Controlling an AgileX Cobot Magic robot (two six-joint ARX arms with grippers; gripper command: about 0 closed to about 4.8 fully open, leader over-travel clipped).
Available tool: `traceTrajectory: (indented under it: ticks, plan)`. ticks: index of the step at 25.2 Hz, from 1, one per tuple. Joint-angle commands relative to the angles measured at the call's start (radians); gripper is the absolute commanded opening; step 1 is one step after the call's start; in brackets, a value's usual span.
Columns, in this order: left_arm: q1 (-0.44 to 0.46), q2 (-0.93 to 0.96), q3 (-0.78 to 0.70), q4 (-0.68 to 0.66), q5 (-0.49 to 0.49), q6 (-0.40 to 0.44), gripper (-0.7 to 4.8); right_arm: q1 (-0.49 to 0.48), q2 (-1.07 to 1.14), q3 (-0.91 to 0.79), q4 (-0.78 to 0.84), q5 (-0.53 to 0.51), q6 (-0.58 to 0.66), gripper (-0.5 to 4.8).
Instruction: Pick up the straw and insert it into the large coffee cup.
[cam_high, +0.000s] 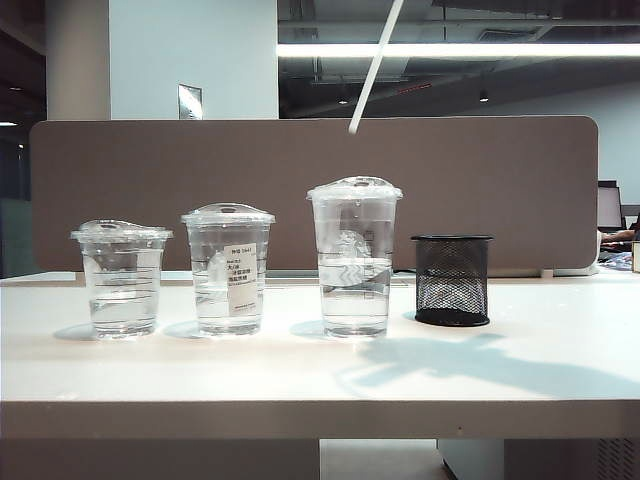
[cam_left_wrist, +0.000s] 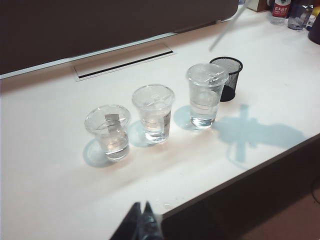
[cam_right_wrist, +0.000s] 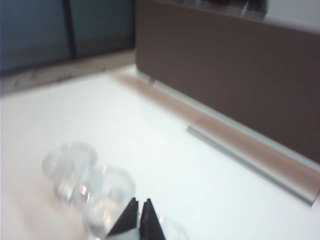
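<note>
The right gripper (cam_right_wrist: 139, 207) held the straw (cam_high: 375, 66) in shut fingers above the large coffee cup (cam_high: 354, 257) — it might skid off the lid; the left gripper (cam_left_wrist: 142, 215) hung back, fingers shut, empty.

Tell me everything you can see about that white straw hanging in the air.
The straw is a long, thin, straight white tube, apparently plastic. It hangs tilted in the air, its lower end above the lid of the large coffee cup, clear of it and not yet inserted. Its upper part runs out of the exterior view, so what holds it is not visible there. The left wrist view shows its lower stretch slanting above the black mesh holder. The right gripper's fingers hold it.
</note>
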Motion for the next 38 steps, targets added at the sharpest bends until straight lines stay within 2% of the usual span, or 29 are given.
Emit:
traceTrajectory:
  ticks: [1, 17, 22, 23, 24, 26, 30, 32, 34, 36, 38]
  plan:
    - [-0.001, 0.000, 0.002, 0.012, -0.002, 0.007, -0.05, 0.026, 0.007, 0.002, -0.089, 0.014, -0.035, 0.08]
    - [0.000, 0.000, 0.002, 0.013, -0.002, 0.005, -0.05, 0.027, 0.066, 0.003, -0.135, 0.026, -0.035, 0.09]
    - [0.000, 0.000, 0.002, 0.013, 0.000, -0.002, -0.05, 0.028, 0.149, 0.002, -0.056, -0.024, -0.035, 0.16]
    - [0.000, 0.000, 0.002, 0.013, 0.002, -0.006, -0.05, 0.028, 0.162, 0.002, -0.038, -0.022, -0.035, 0.46]
    - [0.000, 0.000, 0.002, 0.013, 0.002, -0.022, -0.05, 0.028, 0.186, 0.002, 0.000, -0.023, -0.035, 1.53]
    - [0.000, 0.000, 0.002, 0.013, 0.001, -0.024, -0.05, 0.028, 0.207, 0.003, 0.035, -0.024, -0.035, 2.63]
    - [0.000, 0.000, 0.002, 0.013, 0.001, -0.024, -0.05, 0.028, 0.210, 0.003, 0.078, -0.023, -0.034, 3.81]
    - [0.000, 0.000, 0.002, 0.013, -0.001, -0.023, -0.05, 0.028, 0.187, 0.005, 0.092, -0.023, -0.034, 3.91]
    - [0.000, 0.000, 0.002, 0.013, -0.002, -0.023, -0.05, 0.028, 0.117, 0.015, 0.093, -0.022, -0.034, 3.58]
    - [0.000, 0.000, 0.002, 0.014, -0.002, -0.023, -0.05, 0.027, -0.037, 0.014, 0.065, -0.021, -0.030, -0.16]
    - [0.000, 0.000, 0.001, 0.026, -0.002, -0.023, -0.05, 0.027, -0.124, 0.011, 0.031, 0.023, -0.029, -0.09]
